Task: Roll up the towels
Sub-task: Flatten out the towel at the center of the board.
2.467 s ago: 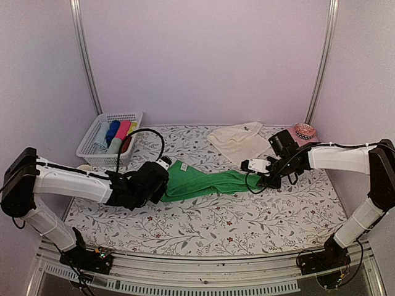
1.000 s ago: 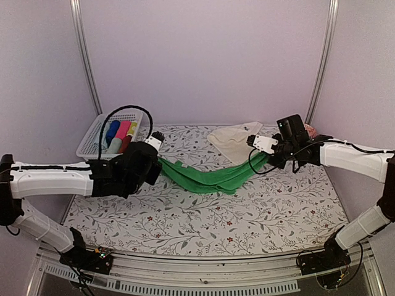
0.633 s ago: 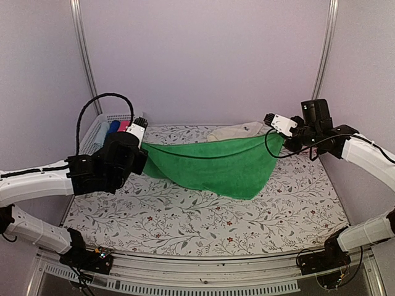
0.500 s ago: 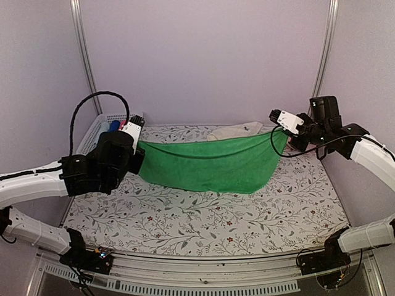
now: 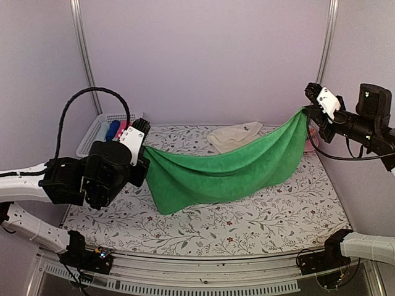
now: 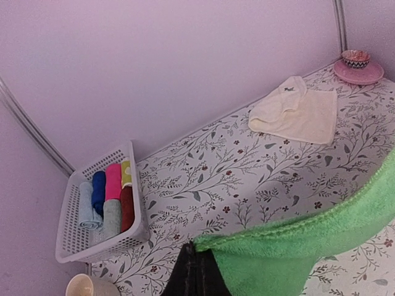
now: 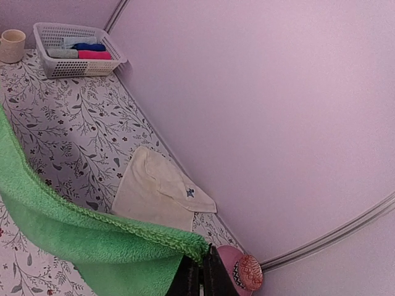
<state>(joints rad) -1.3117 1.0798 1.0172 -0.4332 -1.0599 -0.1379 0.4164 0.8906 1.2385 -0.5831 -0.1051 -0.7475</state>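
**Green towel (image 5: 228,169) spread in mid-air; not rolled yet.**
You hold its top corners above the table (image 5: 278,216), left gripper (image 5: 143,147) and right gripper (image 5: 305,111) each clamped on one; the white towel (image 5: 237,137) lies unrolled by the far edge.

My top view: strung towel (image 5: 222,172) spans mid frame, left end pinched in left gripper (image 6: 196,270), right end higher, pinched in right gripper (image 7: 199,271) at right edge. Its low corner hangs left of centre; I can't tell if it touches table (image 5: 259,222). Flat towel (image 5: 237,135) lies on table behind it, right of centre. Basket (image 6: 102,243) upper left, rolls (image 6: 113,185) inside, cup (image 6: 86,287) just before it. Dish (image 6: 376,73) in right back corner, bowl (image 6: 356,58) on it.
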